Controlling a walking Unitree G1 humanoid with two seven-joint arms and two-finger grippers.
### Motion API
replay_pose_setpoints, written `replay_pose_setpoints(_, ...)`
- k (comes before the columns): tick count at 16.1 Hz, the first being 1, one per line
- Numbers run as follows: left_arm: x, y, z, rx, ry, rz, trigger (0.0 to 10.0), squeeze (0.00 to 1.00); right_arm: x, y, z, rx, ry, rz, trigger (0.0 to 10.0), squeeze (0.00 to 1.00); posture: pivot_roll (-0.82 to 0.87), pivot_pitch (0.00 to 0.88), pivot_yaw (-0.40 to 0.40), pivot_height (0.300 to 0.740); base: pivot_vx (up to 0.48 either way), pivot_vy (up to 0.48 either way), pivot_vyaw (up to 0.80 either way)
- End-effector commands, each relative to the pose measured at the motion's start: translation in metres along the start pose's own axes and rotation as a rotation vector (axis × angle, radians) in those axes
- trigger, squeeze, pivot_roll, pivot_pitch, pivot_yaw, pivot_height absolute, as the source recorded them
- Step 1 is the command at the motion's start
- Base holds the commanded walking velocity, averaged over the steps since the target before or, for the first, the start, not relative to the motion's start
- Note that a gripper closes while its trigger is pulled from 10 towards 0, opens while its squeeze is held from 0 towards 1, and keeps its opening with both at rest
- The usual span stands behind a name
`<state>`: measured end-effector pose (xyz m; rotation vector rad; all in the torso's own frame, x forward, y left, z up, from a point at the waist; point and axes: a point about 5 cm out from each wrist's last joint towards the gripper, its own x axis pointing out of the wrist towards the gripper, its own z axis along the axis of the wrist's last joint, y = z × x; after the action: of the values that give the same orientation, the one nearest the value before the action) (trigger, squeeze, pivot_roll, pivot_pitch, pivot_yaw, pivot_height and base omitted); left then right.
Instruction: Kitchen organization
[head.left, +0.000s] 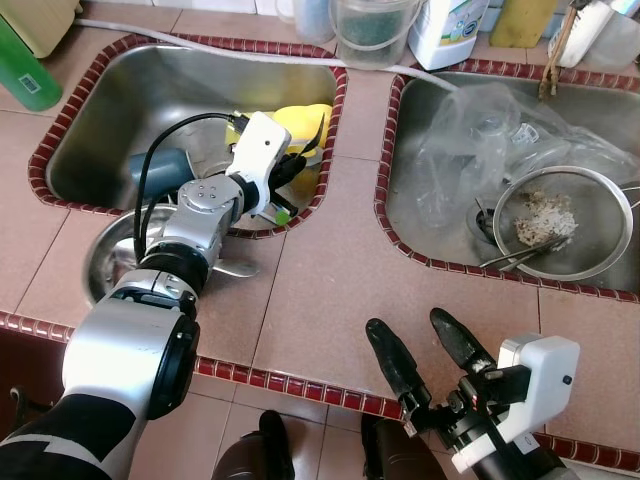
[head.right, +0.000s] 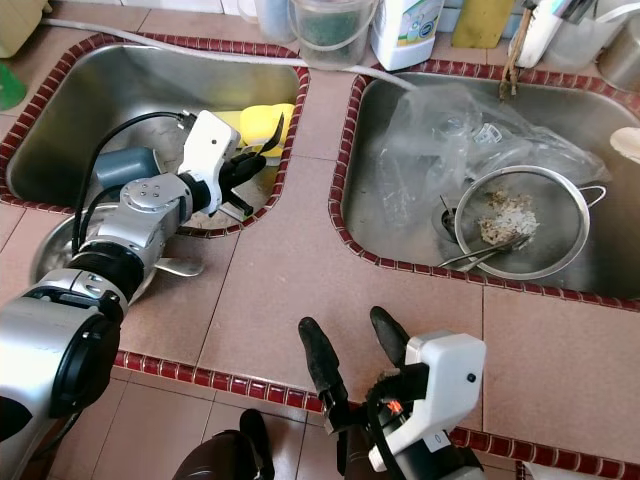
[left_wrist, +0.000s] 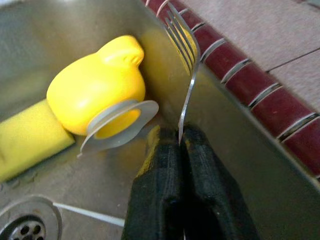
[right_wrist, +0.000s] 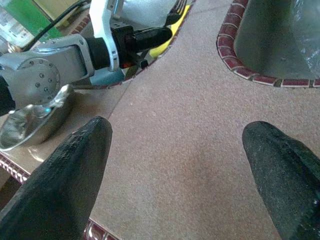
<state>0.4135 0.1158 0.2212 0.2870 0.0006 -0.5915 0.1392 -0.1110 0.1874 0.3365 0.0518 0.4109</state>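
Observation:
My left gripper (head.left: 298, 158) reaches into the left sink (head.left: 110, 110) near its right wall and is shut on a metal fork (left_wrist: 184, 75), tines pointing away from the fingers. Just beyond the fork lie a yellow duck-shaped toy (left_wrist: 100, 85) with a clear suction base and a yellow sponge (left_wrist: 27, 140). My right gripper (head.left: 425, 345) hovers open over the tiled counter (head.left: 330, 270) near its front edge, nothing between its fingers (right_wrist: 60, 185).
A steel bowl (head.left: 110, 250) sits on the counter under my left arm. The right sink (head.left: 420, 220) holds a crumpled plastic bag (head.left: 480, 130) and a strainer (head.left: 560, 222) with food scraps. Bottles and tubs line the back. A blue-grey object (head.left: 160, 170) lies in the left sink.

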Motion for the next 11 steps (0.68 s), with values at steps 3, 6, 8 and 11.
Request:
replay_pose_setpoints(3,-0.0027,0.0061,-0.0025,-0.025,0.026,0.02,10.0,1.0,-0.0029,0.002,0.0026,0.006,0.001,0.003,10.0,0.0,-0.35,0.356,0.071,0.74,0.0,0.0,0.0)
replay_pose_setpoints(6,-0.003,0.007,-0.0011,-0.025,0.019,0.021,10.0,1.0,-0.0021,0.0024,0.0026,0.006,0.006,0.01,10.0,0.0,-0.35,0.345,0.07,0.74,0.0,0.0,0.0)
replay_pose_setpoints(8,-0.0028,0.0075,0.0015,-0.037,0.006,0.014,10.0,1.0,-0.0013,0.0021,0.0034,0.001,0.006,0.014,10.0,0.0,-0.34,0.341,0.07,0.74,0.0,0.0,0.0)
replay_pose_setpoints(11,-0.0021,0.0075,0.0051,-0.044,-0.01,0.006,10.0,1.0,0.0006,0.0012,0.0035,-0.004,0.004,0.017,10.0,0.0,-0.34,0.335,0.072,0.74,0.0,0.0,0.0)
